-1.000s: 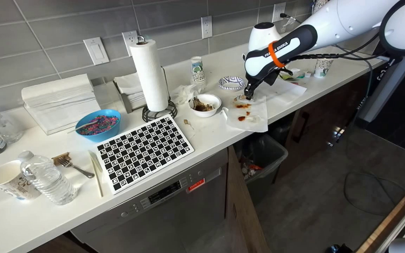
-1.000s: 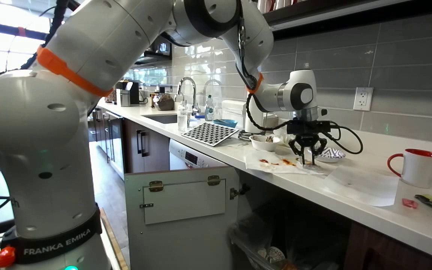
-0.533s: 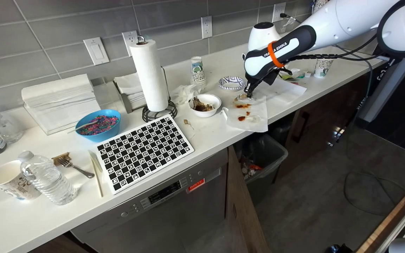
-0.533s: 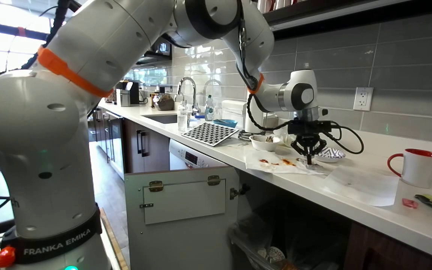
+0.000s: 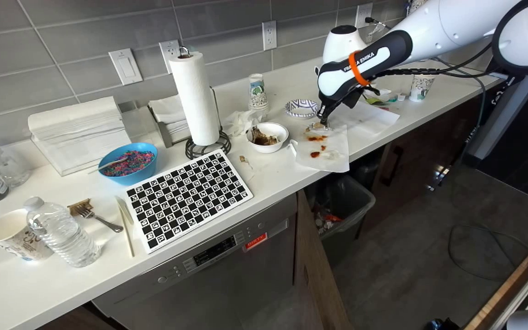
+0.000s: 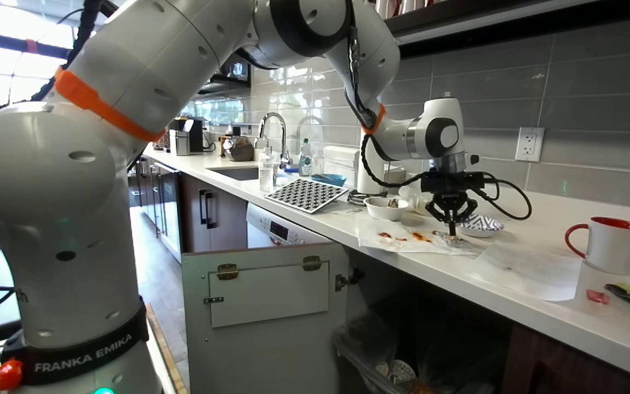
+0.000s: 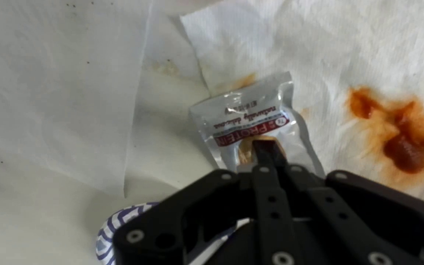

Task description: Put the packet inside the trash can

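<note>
The packet [image 7: 248, 114] is a small silver pouch with a red PROTEIN band, in the middle of the wrist view. It is at the edge of a stained paper towel [image 7: 344, 55]. My gripper [image 7: 267, 147] has its fingertips together over the packet's middle and appears shut on it; the fingers hide the packet's near part. In both exterior views my gripper [image 5: 322, 121] [image 6: 452, 232] points down just above the worktop, with the packet [image 5: 326, 129] at its tips. The trash can [image 5: 355, 215], dark with a clear liner and some waste inside, stands below the worktop; its rim also shows in an exterior view [image 6: 367, 373].
A patterned plate [image 7: 106, 239] lies close beside my gripper. A white bowl [image 5: 268, 148] and a paper towel roll [image 5: 195, 101] stand nearby. A red-and-white mug [image 6: 613, 246] stands on the worktop. The open cabinet door [image 6: 266, 339] is beside the trash can, below the worktop edge [image 5: 264, 195].
My gripper was open around the packet one second ago. Its fingers have since come together at the packet, and it has risen slightly.
</note>
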`<state>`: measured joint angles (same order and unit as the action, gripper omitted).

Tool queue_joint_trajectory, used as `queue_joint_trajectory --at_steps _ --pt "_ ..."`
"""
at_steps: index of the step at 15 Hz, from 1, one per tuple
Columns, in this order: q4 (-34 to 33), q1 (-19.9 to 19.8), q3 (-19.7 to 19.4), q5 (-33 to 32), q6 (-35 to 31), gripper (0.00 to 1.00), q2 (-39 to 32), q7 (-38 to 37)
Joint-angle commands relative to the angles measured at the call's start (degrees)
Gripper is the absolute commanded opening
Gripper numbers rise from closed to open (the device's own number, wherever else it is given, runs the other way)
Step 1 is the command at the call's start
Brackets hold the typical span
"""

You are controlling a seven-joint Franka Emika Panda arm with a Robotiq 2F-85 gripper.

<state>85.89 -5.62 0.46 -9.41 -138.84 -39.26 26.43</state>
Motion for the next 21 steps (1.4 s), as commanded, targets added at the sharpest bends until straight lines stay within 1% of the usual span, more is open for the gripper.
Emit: queue_joint_trajectory --at_steps 1,3,4,7,8,10,11,12,13,15,16,17,18,19,20,21 --pt "-1.8 -0.23 0.12 -0.69 1.7 0.34 -0.46 0.35" --pt "-2.65 -0.24 0.04 -0.76 2.0 0.47 -1.28 0.49" --pt "-2.95 -0.28 0.04 -0.76 2.07 0.56 -1.64 0.61" --pt "-3.71 -0.45 0.1 -0.66 2.3 0.78 -2.66 0.83" --pt "-3.94 -0.5 0.11 -0.65 2.28 0.81 -3.0 0.89" --pt "-4.28 -0.68 0.1 -0.54 2.17 0.8 -3.61 0.98" --pt "-4.41 -0.76 0.07 -0.51 2.13 0.71 -3.86 1.03" --pt "-4.51 -0.88 0.08 -0.44 2.08 0.57 -4.07 1.1" --pt "-4.49 -1.01 0.12 -0.37 2.01 0.52 -4.17 1.19" --pt "-4.39 -1.2 0.17 -0.3 1.87 0.34 -4.15 1.33" --pt "-4.41 -1.26 0.18 -0.29 1.83 0.27 -4.13 1.36" --pt "-4.45 -1.31 0.2 -0.26 1.76 0.18 -4.08 1.39" --pt "-4.53 -1.35 0.22 -0.23 1.74 0.12 -4.04 1.42" --pt "-4.56 -1.39 0.23 -0.24 1.68 0.03 -3.99 1.44" --pt "-4.55 -1.43 0.25 -0.23 1.66 0.0 -3.94 1.49" --pt "-4.58 -1.51 0.26 -0.2 1.62 0.0 -3.92 1.52"
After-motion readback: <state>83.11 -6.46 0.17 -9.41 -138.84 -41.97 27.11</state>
